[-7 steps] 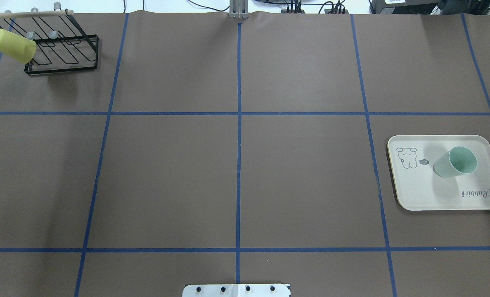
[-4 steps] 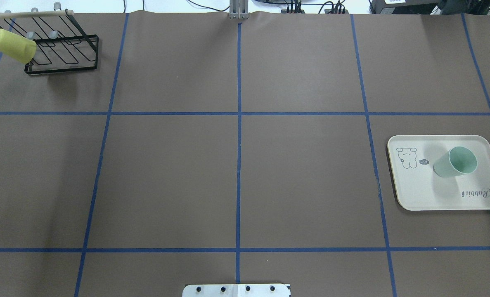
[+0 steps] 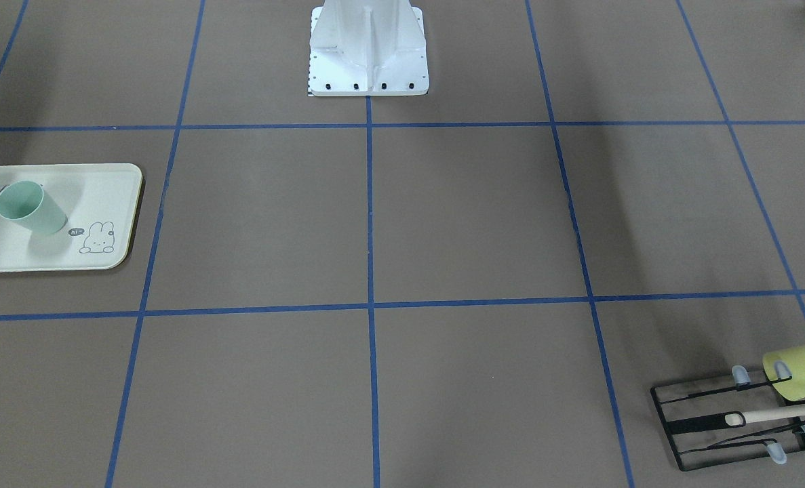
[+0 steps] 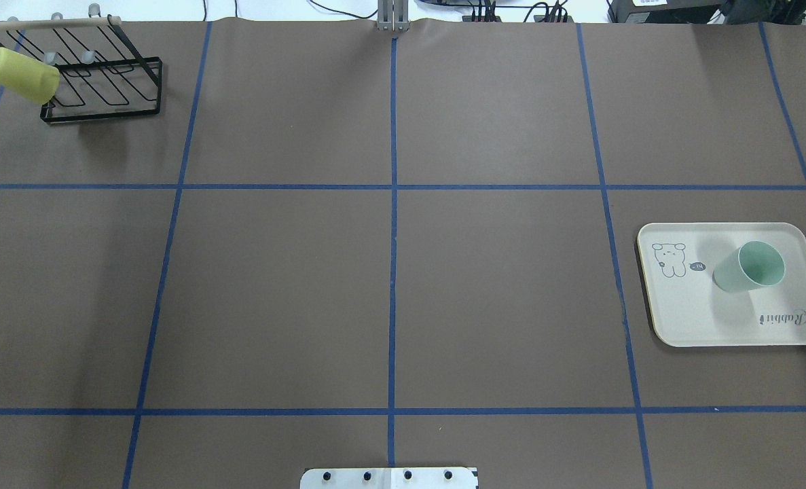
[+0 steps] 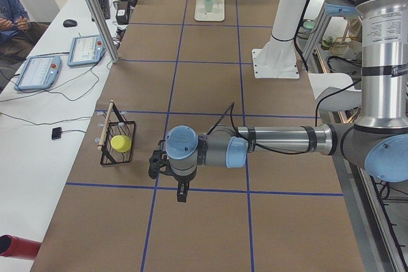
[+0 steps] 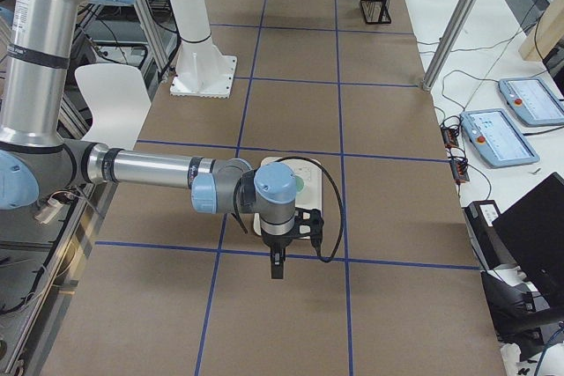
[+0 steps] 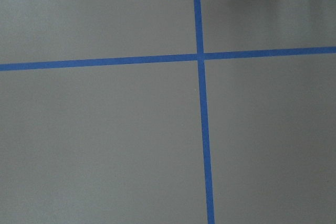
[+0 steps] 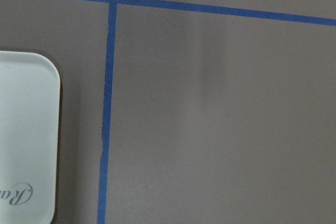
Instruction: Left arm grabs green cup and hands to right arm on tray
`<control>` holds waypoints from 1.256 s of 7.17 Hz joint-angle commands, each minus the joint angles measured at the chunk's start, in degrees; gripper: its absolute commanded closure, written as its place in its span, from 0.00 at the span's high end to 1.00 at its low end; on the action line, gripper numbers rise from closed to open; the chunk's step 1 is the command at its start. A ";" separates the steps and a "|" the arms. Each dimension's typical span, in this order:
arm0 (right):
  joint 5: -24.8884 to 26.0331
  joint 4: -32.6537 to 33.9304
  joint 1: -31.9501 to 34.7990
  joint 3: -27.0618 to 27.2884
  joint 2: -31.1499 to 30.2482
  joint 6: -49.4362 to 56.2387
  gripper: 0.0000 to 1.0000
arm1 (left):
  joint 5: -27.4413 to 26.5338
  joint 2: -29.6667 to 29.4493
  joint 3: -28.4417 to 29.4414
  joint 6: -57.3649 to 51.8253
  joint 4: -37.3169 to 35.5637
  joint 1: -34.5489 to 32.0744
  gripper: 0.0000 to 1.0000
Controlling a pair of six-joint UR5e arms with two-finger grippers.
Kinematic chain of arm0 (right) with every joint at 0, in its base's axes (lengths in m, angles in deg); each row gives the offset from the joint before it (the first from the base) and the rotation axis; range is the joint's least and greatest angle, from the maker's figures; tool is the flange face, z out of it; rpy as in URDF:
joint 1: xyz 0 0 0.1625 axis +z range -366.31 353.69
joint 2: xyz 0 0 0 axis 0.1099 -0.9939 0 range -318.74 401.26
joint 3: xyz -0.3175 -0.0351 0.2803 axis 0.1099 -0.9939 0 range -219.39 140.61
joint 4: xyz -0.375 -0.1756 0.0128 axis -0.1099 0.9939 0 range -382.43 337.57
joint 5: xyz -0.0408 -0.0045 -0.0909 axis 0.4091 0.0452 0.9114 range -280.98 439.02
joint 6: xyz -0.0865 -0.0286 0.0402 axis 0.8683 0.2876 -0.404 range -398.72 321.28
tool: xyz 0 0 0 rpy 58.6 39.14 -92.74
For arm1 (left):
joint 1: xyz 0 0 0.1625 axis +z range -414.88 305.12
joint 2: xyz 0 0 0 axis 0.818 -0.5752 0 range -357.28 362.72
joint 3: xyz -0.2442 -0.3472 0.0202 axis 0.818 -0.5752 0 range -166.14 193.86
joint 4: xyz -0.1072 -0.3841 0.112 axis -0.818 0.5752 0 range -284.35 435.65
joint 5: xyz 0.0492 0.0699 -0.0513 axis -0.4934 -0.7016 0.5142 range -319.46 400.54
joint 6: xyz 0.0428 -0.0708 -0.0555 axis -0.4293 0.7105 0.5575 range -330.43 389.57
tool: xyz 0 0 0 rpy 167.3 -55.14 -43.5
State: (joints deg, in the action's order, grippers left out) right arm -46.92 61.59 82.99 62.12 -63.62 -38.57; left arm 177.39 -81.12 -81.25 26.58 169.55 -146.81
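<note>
Nothing is seen to have shifted against the earlier overhead pictures. The pale mint-green plastic tumbler (image 4: 749,267) stands mouth-up at the same spot on the cream rectangular plastic tray (image 4: 688,319), between the rabbit drawing and the "Rabbit" script. From this, the hand-over and set-down are judged complete, with nothing left but to stand clear.

The left gripper (image 5: 182,190) and the right gripper (image 6: 276,266) are shown only from the table's ends, each hung point-down over the brown paper-covered table (image 4: 273,292). How far either is opened cannot be told, and no cup is carried by either. The right gripper is held just near of the tray.

The tumbler is set in from the tray's rim on every side, and the tray lies close to the table's right edge. A wide stretch of paper separates it from the black wire rack (image 4: 104,112) with the yellow-green cup (image 4: 21,75) at the far left.
</note>
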 commanded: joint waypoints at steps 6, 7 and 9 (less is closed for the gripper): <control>-0.01 0.00 0.00 -1.05 -0.24 0.12 1.00 | -0.01 0.79 -0.78 -0.01 0.05 0.08 1.00; -0.10 0.00 0.00 -1.05 -0.24 0.12 1.00 | -0.01 0.79 -0.78 -0.01 0.05 0.08 1.00; -0.10 0.09 0.00 -0.97 -0.24 0.12 1.00 | -0.01 0.70 -0.78 -0.09 0.14 0.08 1.00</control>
State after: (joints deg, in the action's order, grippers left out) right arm -47.01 61.65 82.98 61.13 -63.85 -38.46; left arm 177.39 -80.35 -82.02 26.56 169.62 -146.73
